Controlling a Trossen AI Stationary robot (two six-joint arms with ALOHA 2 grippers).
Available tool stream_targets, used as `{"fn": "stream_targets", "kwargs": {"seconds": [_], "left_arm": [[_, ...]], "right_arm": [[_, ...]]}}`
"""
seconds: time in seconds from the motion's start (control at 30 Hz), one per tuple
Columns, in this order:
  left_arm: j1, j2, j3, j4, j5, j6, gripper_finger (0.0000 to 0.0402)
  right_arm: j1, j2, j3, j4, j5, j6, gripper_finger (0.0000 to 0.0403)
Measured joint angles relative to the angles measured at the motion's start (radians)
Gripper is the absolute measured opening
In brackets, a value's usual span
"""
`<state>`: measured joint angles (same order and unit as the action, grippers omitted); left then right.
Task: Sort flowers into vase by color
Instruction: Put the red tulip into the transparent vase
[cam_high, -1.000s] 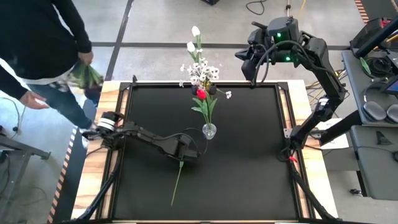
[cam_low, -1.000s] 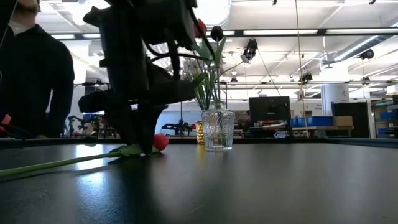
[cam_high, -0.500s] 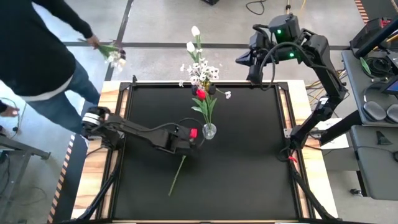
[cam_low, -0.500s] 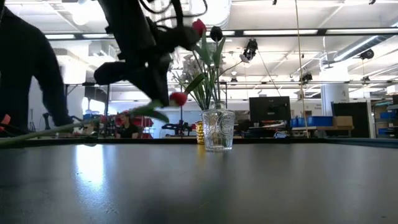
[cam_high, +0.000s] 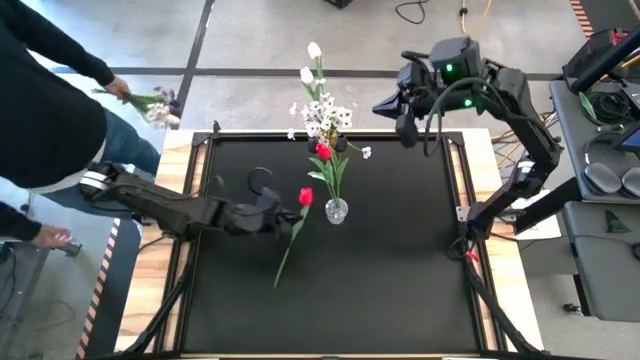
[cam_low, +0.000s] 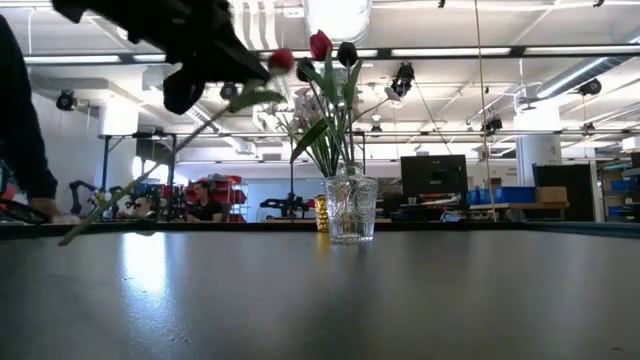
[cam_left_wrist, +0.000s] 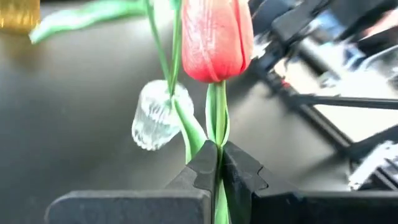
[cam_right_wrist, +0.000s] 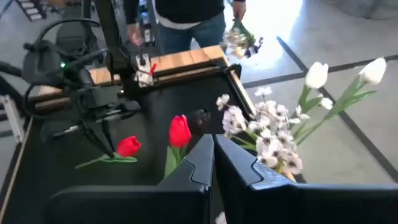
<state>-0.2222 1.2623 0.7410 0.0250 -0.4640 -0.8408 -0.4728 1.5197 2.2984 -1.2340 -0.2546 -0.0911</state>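
My left gripper (cam_high: 287, 214) is shut on a red tulip (cam_high: 305, 196), just left of the glass vase (cam_high: 337, 211) that stands at the table's middle. The tulip's green stem (cam_high: 285, 255) slants toward the near edge. The vase (cam_low: 351, 208) holds a red tulip (cam_high: 322, 150) and a dark tulip (cam_low: 348, 53); white blossoms (cam_high: 325, 115) and white tulips (cam_high: 308, 74) stand in a gold vase behind it. My right gripper (cam_high: 405, 127) is shut and hovers high over the table's far edge, right of the bouquet. My left gripper pinches the tulip's stem (cam_left_wrist: 217, 134) between its two fingers, just below the red bloom (cam_left_wrist: 217, 40). The fingers lie across the stem, coming from the table's left. The flower is raised, bloom uppermost (cam_low: 281, 60), and the long stem (cam_low: 150, 175) slants down below the fingers.
A person stands off the table's far left corner and holds a bunch of flowers (cam_high: 150, 105). The black mat (cam_high: 400, 260) lies bare to the right of and nearer than the vase. A wooden rim (cam_high: 505, 290) frames the mat.
My left gripper has risen from the table with the red tulip and pulled a little toward the far edge. The tulip, which lay flat on the mat, now hangs tilted with its bloom level with the glass vase's tulips. The person has moved beside the far left corner.
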Motion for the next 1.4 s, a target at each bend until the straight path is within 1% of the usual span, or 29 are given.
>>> {"fn": "stream_targets", "kwargs": {"seconds": [0.07, 0.17, 0.27, 0.43, 0.53, 0.63, 0.73, 0.83, 0.93, 1.03, 1.17, 1.27, 1.4], "left_arm": [[0.000, -0.072, -0.062, 0.068, 0.002, 0.057, 0.0000], [0.000, -0.184, -0.125, 0.108, 0.024, 0.127, 0.0000], [0.000, -0.279, -0.159, 0.107, 0.053, 0.202, 0.0000], [0.000, -0.417, -0.179, 0.111, 0.095, 0.319, 0.0000], [0.000, -0.483, -0.179, 0.123, 0.119, 0.379, 0.0000], [0.000, -0.532, -0.171, 0.123, 0.134, 0.420, 0.0000], [0.001, -0.553, -0.139, 0.123, 0.134, 0.476, 0.0000], [0.010, -0.547, -0.086, 0.120, 0.134, 0.535, 0.0000], [0.025, -0.528, -0.015, 0.070, 0.134, 0.577, 0.0000], [0.038, -0.503, 0.048, 0.004, 0.134, 0.615, 0.0000], [0.040, -0.478, 0.095, -0.052, 0.142, 0.634, 0.0000], [0.040, -0.464, 0.112, -0.051, 0.160, 0.648, 0.0000], [0.041, -0.438, 0.127, -0.051, 0.161, 0.661, 0.0000]], "right_arm": [[0.052, -0.015, -0.036, 0.045, 0.057, 0.035, 0.0009], [0.148, -0.038, -0.115, 0.133, 0.148, 0.088, 0.0009], [0.251, -0.054, -0.217, 0.243, 0.240, 0.137, 0.0009], [0.405, -0.064, -0.393, 0.457, 0.359, 0.219, 0.0009], [0.482, -0.062, -0.486, 0.617, 0.412, 0.259, 0.0009], [0.534, -0.046, -0.560, 0.804, 0.424, 0.290, 0.0009], [0.561, -0.016, -0.600, 0.943, 0.438, 0.334, 0.0013], [0.567, 0.025, -0.609, 1.004, 0.440, 0.362, 0.0032], [0.567, 0.073, -0.598, 1.032, 0.441, 0.386, 0.0065], [0.566, 0.122, -0.555, 1.037, 0.441, 0.387, 0.0102], [0.566, 0.168, -0.486, 1.042, 0.439, 0.373, 0.0140], [0.566, 0.199, -0.438, 1.039, 0.435, 0.343, 0.0156], [0.565, 0.233, -0.383, 1.030, 0.432, 0.334, 0.0161]]}}
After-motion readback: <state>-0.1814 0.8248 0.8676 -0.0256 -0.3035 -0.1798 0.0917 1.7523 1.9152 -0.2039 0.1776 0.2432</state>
